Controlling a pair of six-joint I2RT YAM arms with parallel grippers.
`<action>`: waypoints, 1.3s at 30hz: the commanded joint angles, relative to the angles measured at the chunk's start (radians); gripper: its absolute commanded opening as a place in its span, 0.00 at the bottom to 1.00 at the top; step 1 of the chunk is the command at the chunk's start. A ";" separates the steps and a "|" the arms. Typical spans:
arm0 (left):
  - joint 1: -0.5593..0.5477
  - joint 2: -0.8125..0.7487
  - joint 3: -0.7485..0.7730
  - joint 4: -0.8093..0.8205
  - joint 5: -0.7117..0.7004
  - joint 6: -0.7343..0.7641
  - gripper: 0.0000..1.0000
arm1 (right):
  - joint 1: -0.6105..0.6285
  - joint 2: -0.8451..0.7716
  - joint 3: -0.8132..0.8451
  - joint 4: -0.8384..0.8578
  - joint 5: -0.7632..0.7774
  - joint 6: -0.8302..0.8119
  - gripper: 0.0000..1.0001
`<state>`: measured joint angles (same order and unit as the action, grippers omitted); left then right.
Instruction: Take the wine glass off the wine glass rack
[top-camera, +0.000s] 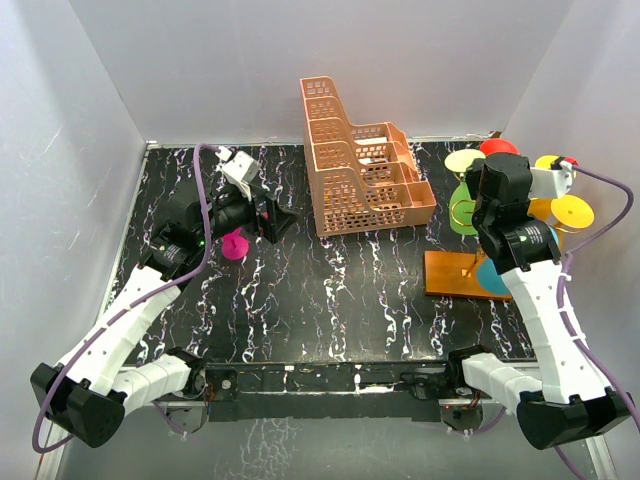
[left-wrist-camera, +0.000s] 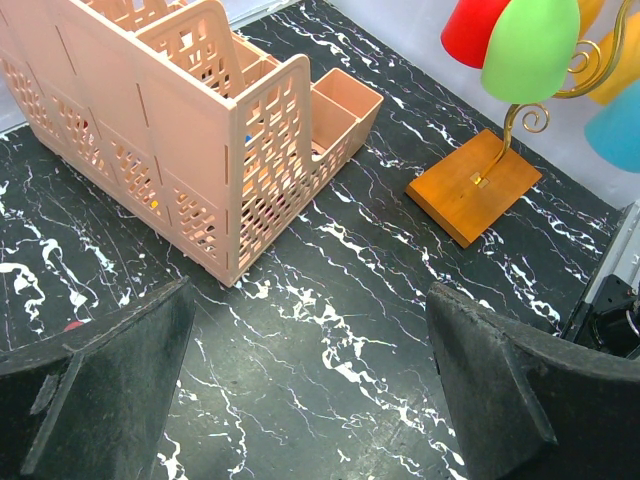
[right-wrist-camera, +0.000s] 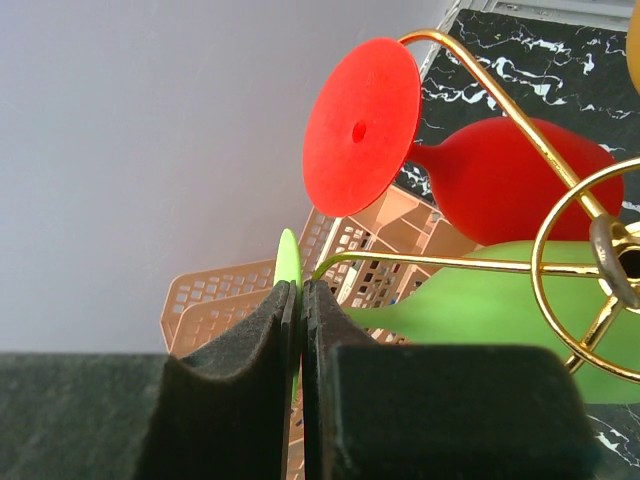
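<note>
Black marbled table (top-camera: 300, 300), white walls. My right gripper (right-wrist-camera: 300, 300) is squeezed shut on the flat foot of the green wine glass (right-wrist-camera: 470, 300). Its stem runs straight off toward the wine glass rack (top-camera: 462, 272) (far right side). Left gripper (left-wrist-camera: 310, 340), wide open and empty, sits well apart.

The right gripper (right-wrist-camera: 298, 300) pads are pressed together on the thin foot rim of the green wine glass (right-wrist-camera: 470, 305). A red wine glass (right-wrist-camera: 500, 180) hangs beside it on a gold arm of the wine glass rack (right-wrist-camera: 600, 240). A peach lattice basket (right-wrist-camera: 215, 300) stands behind.
</note>
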<state>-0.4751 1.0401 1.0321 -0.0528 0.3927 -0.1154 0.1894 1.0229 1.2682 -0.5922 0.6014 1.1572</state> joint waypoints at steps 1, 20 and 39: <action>-0.005 -0.014 -0.003 0.022 0.008 0.003 0.97 | -0.002 0.003 0.059 0.068 0.066 -0.006 0.08; -0.008 0.002 -0.003 0.024 0.015 -0.001 0.97 | -0.003 -0.086 0.022 0.056 0.096 0.022 0.08; -0.010 0.032 -0.006 0.024 0.013 -0.007 0.97 | -0.003 -0.182 -0.067 0.092 -0.221 -0.045 0.08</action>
<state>-0.4805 1.0737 1.0317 -0.0528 0.3927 -0.1207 0.1890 0.8497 1.2106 -0.5850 0.5095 1.1748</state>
